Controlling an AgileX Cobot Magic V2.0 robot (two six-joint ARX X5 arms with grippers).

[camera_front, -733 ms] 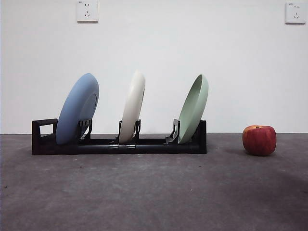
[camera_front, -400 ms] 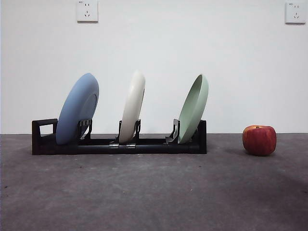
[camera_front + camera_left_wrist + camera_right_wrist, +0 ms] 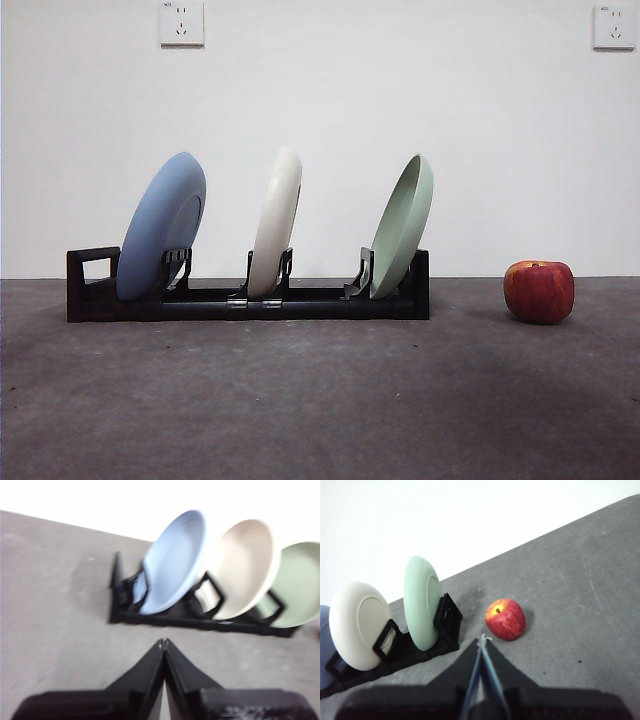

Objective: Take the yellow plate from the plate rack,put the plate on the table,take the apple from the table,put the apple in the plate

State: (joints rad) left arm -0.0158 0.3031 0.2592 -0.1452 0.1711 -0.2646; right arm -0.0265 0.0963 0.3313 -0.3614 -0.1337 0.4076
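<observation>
Front view: the plate rack [image 3: 247, 297] lies lengthwise on the dark grey desk [image 3: 320, 400], its loop handle at one end. Three plates stand on edge in its slots, all tilted the same way, away from the handle. The blue plate [image 3: 161, 227] sits nearest the handle, the yellow plate [image 3: 275, 223] (cream in colour) occupies the middle slot, and the pale green plate [image 3: 403, 227] stands at the end farthest from the handle. The apple [image 3: 539, 291] rests on the desk beyond that far end of the rack, well apart from it, stem upward. Neither arm appears in this view. Two wall sockets [image 3: 181, 22] are mounted high on the white wall behind the rack.

Left wrist view (blurred): the left hand [image 3: 163, 642] hangs over bare desk on the near side of the rack, clear of it, level with the blue plate; its two black jaws meet at the tips and grip nothing. The rack and all three plates are visible beyond it.

Right wrist view: the right hand [image 3: 483, 639] hangs above the desk just off the rack's green-plate end, near the apple but not touching it; its jaws are likewise pressed together and empty. The yellow plate and the green plate stand in the rack to one side of it.
</observation>
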